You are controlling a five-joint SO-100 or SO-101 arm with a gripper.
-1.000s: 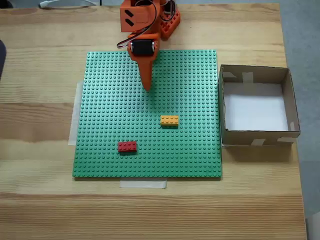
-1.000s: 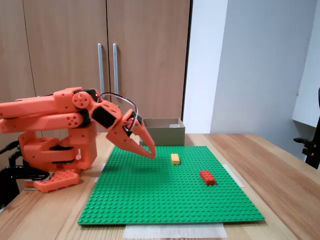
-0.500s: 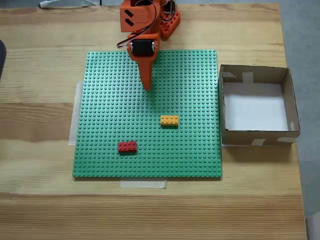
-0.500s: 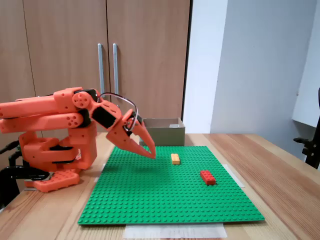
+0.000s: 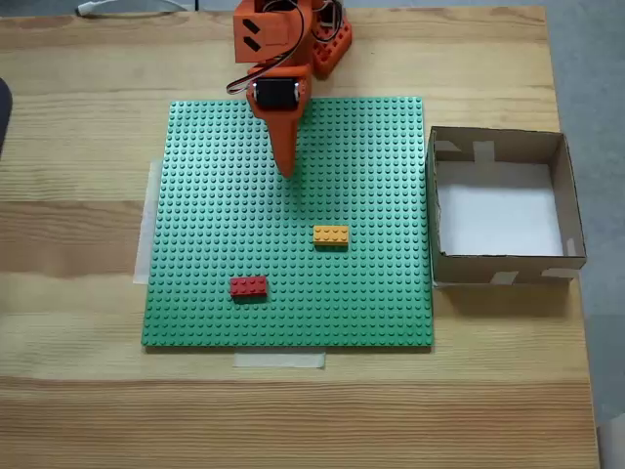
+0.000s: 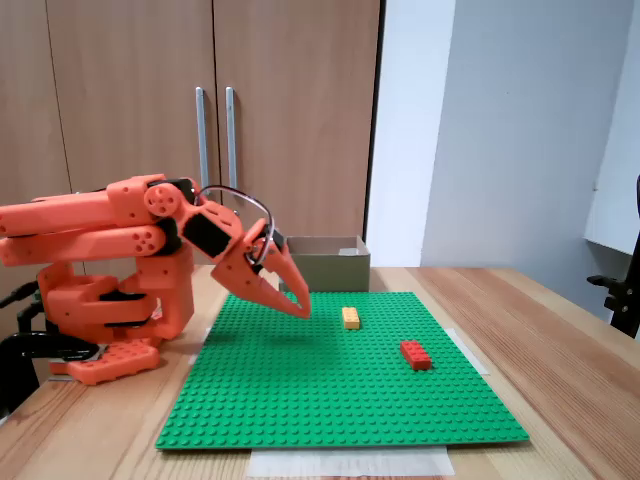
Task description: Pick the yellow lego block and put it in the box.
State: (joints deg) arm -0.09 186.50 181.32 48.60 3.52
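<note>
The yellow lego block lies flat on the green baseplate, right of its middle in a fixed view; it also shows as a small yellow brick in another fixed view. The box, brown cardboard with a white bottom, stands just right of the plate; its wall shows behind the plate. My orange gripper hangs shut, tip down, over the upper part of the plate, well short of the yellow block. Seen from the side, the gripper hovers slightly above the studs with nothing held.
A red brick sits on the plate near its lower left, also seen as a red brick. The arm's orange base stands at the plate's far edge. Wooden table surrounds the plate; cabinet doors stand behind.
The gripper tip has stayed in place. The bricks and box have not moved.
</note>
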